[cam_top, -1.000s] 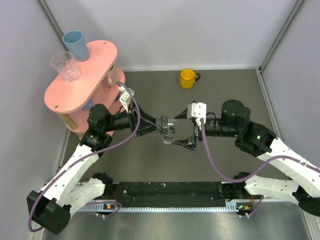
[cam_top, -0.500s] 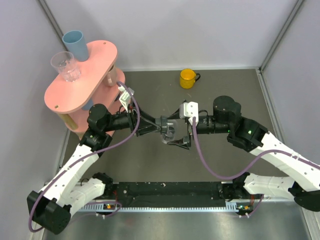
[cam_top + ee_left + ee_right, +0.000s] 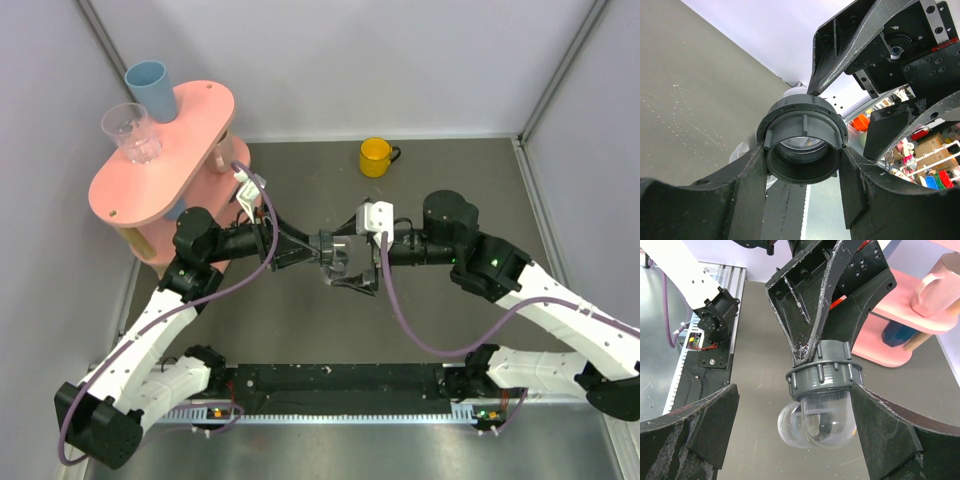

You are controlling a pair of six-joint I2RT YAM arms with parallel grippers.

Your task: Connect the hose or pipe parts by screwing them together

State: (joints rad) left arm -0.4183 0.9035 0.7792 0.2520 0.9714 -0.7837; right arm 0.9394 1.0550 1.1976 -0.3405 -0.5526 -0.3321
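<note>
The hose or pipe parts hang above the table's middle: a dark grey ribbed nut [image 3: 824, 372] with a clear elbow piece [image 3: 815, 422] coming out of its right end. My left gripper [image 3: 802, 156] is shut on the nut [image 3: 805, 145], whose threaded mouth faces the left wrist camera. My right gripper [image 3: 795, 412] is open, one finger on each side of the elbow. Its right finger [image 3: 885, 425] is close to the nut's rim and its left finger [image 3: 710, 425] stands well apart. From above, the parts [image 3: 336, 256] sit where the left gripper [image 3: 325, 250] and right gripper [image 3: 352, 270] meet.
A yellow mug [image 3: 375, 156] stands at the back of the table. A pink two-level stand [image 3: 165, 165] at the back left carries a blue cup [image 3: 150, 88], a clear glass [image 3: 131, 132] and a pink mug [image 3: 935, 285]. A black rail [image 3: 340, 382] runs along the near edge.
My right arm has moved left, so its open fingers now straddle the parts that the left gripper holds. The left arm and the parts have stayed put.
</note>
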